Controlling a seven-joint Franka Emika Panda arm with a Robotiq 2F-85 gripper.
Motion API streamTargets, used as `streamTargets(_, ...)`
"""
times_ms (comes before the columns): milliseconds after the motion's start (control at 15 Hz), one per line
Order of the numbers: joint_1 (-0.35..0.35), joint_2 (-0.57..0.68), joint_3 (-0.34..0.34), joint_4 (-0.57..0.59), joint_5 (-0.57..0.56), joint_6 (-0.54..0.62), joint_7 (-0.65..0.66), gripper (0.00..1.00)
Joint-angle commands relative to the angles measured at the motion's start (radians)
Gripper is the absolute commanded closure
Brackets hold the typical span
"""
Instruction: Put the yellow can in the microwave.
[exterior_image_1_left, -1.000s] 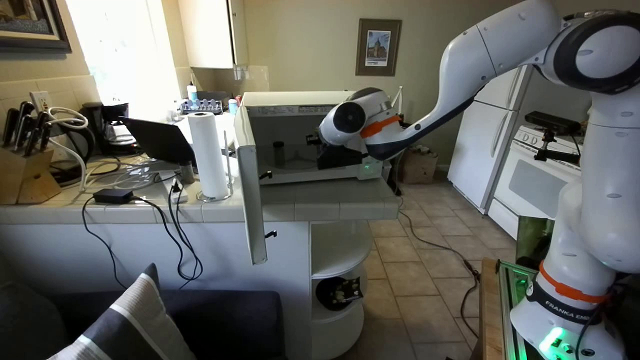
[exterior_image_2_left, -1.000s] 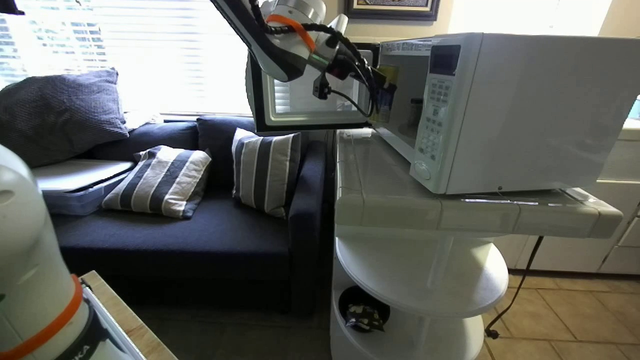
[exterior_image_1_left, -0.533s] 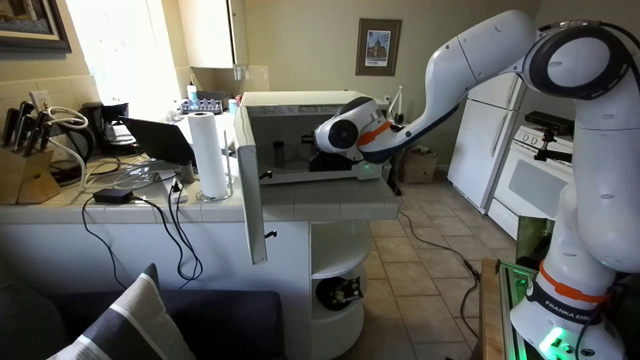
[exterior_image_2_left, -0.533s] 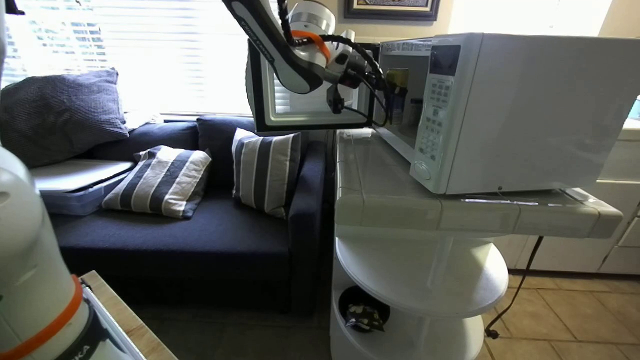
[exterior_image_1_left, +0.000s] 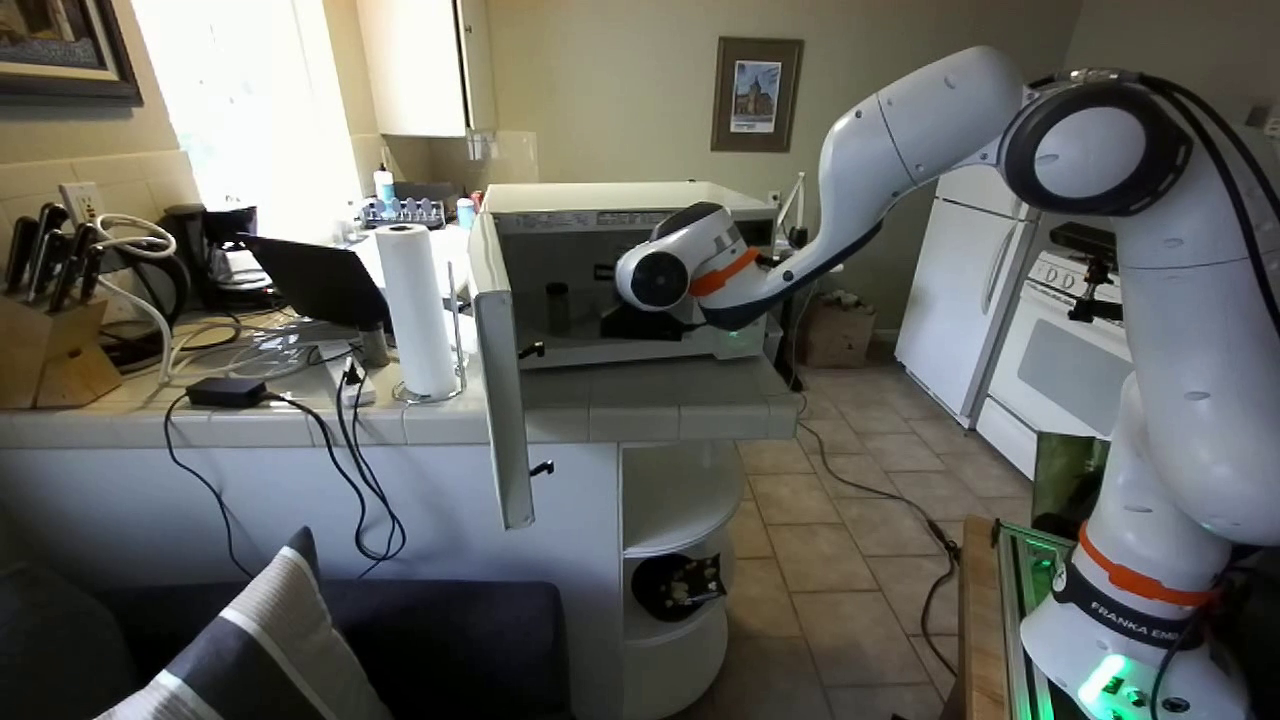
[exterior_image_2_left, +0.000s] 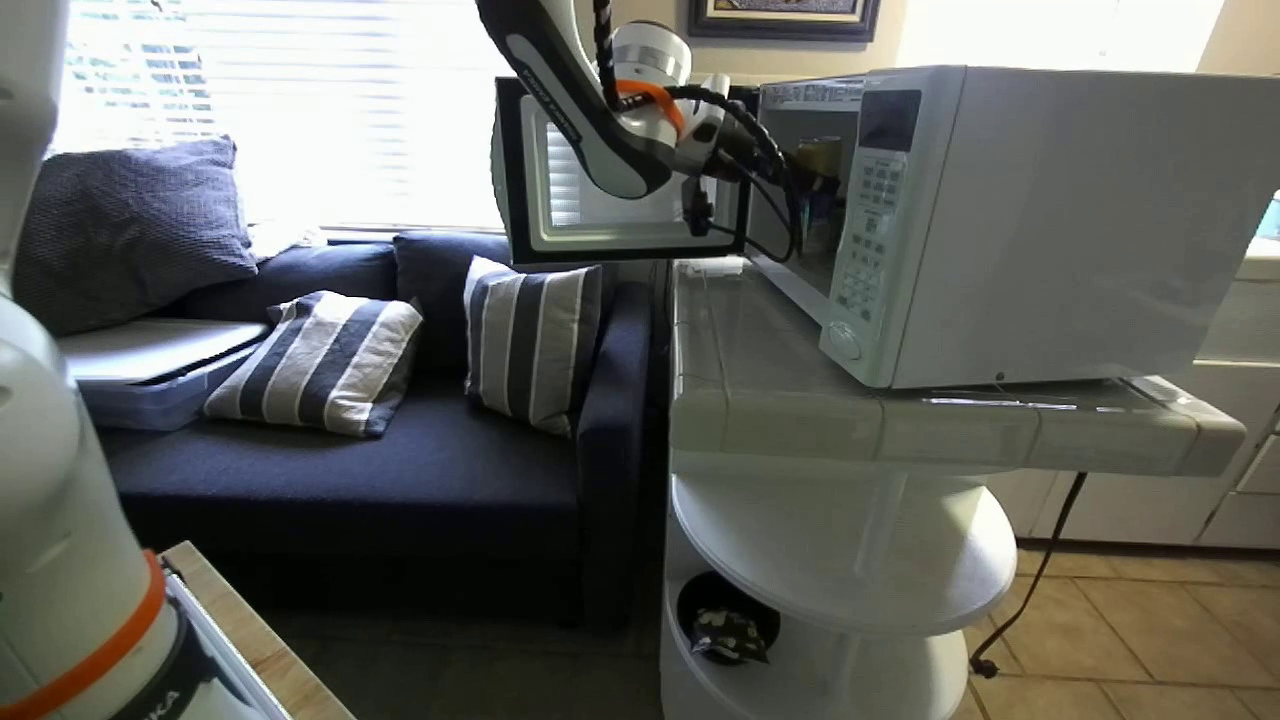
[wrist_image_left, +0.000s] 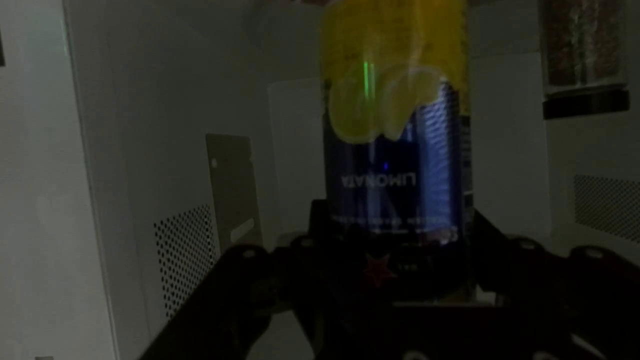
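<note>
My claw (wrist_image_left: 397, 240) clamps yellow can (wrist_image_left: 390, 160) in mouth of microwave (exterior_image_2_left: 1080, 220); how deep, whether resting, cannot tell. Wrist view alone gives LIMONATA lettering (wrist_image_left: 378, 180), inverted there. Beyond can, off to side: 1 jar (wrist_image_left: 582, 55), visible too in exterior view where my wrist (exterior_image_1_left: 655, 275) hides can. In exterior view, can's yellow shows beside keypad (exterior_image_2_left: 872, 225). Door (exterior_image_1_left: 502, 400) open in both exterior views. Tiled surface (exterior_image_1_left: 650, 395) below microwave; farther, white paper-towel roll (exterior_image_1_left: 415, 310).
</note>
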Motion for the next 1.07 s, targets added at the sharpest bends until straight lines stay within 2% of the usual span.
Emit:
streamTargets(0, -0.015, 0.060, 0.005, 0.078, -0.017, -0.055, 0.044, 0.62)
streamTargets(1000, -0.019, 0.243, 0.013, 0.298, 0.006, -0.062, 0.024, 0.62)
